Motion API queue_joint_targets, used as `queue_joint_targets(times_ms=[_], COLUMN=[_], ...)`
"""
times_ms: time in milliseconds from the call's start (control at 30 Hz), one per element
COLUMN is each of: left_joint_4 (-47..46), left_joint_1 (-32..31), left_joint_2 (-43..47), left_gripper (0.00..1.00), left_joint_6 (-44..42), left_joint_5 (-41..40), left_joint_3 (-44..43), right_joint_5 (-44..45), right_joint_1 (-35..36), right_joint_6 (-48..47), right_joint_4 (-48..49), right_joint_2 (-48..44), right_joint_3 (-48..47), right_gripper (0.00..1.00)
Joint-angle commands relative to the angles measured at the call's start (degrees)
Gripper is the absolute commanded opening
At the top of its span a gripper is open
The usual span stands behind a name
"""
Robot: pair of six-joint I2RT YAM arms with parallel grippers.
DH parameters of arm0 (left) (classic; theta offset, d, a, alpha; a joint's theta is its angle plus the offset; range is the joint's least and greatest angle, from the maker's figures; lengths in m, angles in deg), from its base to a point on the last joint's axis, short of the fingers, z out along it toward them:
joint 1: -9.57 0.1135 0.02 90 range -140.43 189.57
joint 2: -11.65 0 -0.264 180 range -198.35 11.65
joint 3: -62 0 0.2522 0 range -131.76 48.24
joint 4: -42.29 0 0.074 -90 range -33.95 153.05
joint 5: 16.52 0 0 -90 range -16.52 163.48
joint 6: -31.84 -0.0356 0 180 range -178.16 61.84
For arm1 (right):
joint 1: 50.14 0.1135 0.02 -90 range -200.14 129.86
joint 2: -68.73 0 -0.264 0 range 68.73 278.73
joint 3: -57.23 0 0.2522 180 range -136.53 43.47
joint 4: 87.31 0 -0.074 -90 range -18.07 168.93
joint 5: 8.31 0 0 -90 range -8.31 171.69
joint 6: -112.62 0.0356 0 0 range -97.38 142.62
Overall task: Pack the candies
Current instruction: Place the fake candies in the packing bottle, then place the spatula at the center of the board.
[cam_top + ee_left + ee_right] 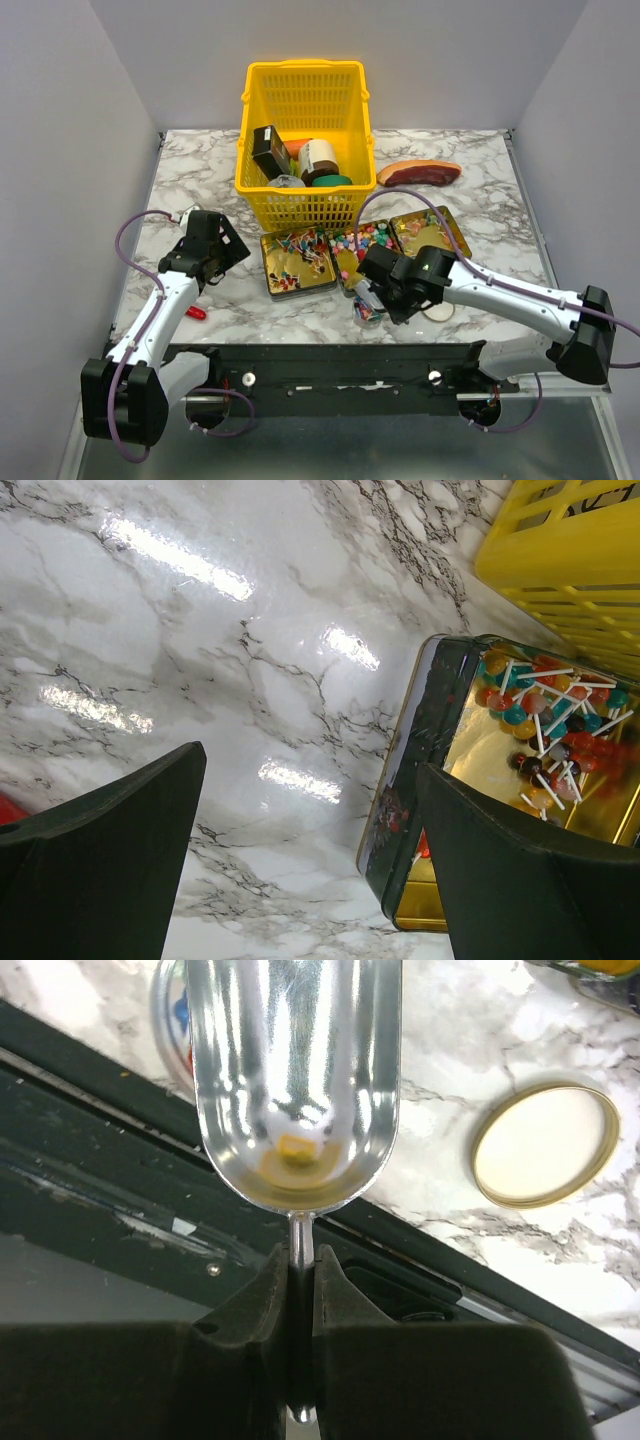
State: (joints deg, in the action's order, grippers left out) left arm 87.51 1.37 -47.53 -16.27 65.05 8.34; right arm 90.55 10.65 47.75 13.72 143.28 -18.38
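- Steel scoop: its thin handle is pinched between the dark fingers of the right gripper, jaws clamped tight on it, and the bowl points away from the wrist. A small yellow-orange patch sits low in the bowl; I cannot tell whether it is a candy or a reflection.
- Right arm: stretched leftward, low along the table's near edge. The claw is in front of the middle tin, over a small container holding coloured bits.
- Gold round lid: flat on the marble table, near the scoop.
- Left gripper: spread wide with nothing between its fingers, held above bare marble. The left tin lies beside one finger.
- Left arm: elbow bent, wrist pitched forward toward the tins.
- Candies: mixed colours, lying in three open gold tins in a row before the yellow basket. Lollipops with white sticks are in the left tin.
- Basket contents: cans and packages, labels too small to read.
- Reddish slab: on the table, right of the basket.
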Motion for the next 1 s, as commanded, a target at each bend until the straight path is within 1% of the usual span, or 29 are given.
queue_joint_targets(times_ms=[0, 133, 267, 467, 633, 733, 767, 833, 867, 933, 967], left_joint_4=[0.4, 0.0, -0.3, -0.6, -0.4, -0.5, -0.4, -0.4, -0.3, 0.0, 0.1], left_joint_1=[0.4, 0.4, 0.4, 0.4, 0.4, 0.3, 0.4, 0.4, 0.4, 0.4, 0.4], left_joint_2=[0.5, -0.3, -0.9, -1.4, -1.5, -1.2, -1.1, -0.9, -0.9, -0.5, -0.3], left_gripper=[0.99, 0.99, 0.99, 0.99, 0.99, 0.99, 0.99, 0.99, 0.99, 0.99, 0.99], left_joint_6=[0.2, 0.3, 0.4, 0.3, 0.2, 0.3, 0.3, 0.2, 0.2, 0.0, -0.1], left_joint_5=[-1.0, -0.8, -0.4, 0.3, 0.4, 0.4, 0.4, 0.2, 0.2, -0.1, 0.0], left_joint_3=[-0.6, -0.6, -0.5, -0.4, -0.6, -0.4, -0.5, -0.4, -0.6, -0.8, -0.7], right_joint_5=[-7.0, -11.9, -12.6, -7.1, 2.0, 4.9, 5.1, 7.0, 7.4, 8.9, 9.3], right_joint_1=[-0.1, -0.2, -0.1, -0.2, -1.2, -6.0, -9.6, -13.3, -17.3, -21.5, -25.9], right_joint_6=[-3.2, -3.4, -2.3, 2.3, 8.4, 10.2, 9.8, 8.7, 8.3, 7.8, 7.6], right_joint_4=[-0.5, -4.2, -6.4, -9.3, -11.2, -9.2, -8.0, -3.7, -2.1, 2.4, 4.1], right_joint_2=[-3.0, -6.9, -9.6, -8.9, -7.8, -8.5, -8.7, -9.1, -9.1, -8.6, -8.0], right_joint_3=[1.2, 3.1, 3.4, -0.2, -3.8, -4.2, -4.0, -4.0, -4.4, -5.0, -5.3], right_gripper=[0.01, 0.01, 0.01, 0.01, 0.01, 0.01, 0.01, 0.01, 0.01, 0.01, 0.02])
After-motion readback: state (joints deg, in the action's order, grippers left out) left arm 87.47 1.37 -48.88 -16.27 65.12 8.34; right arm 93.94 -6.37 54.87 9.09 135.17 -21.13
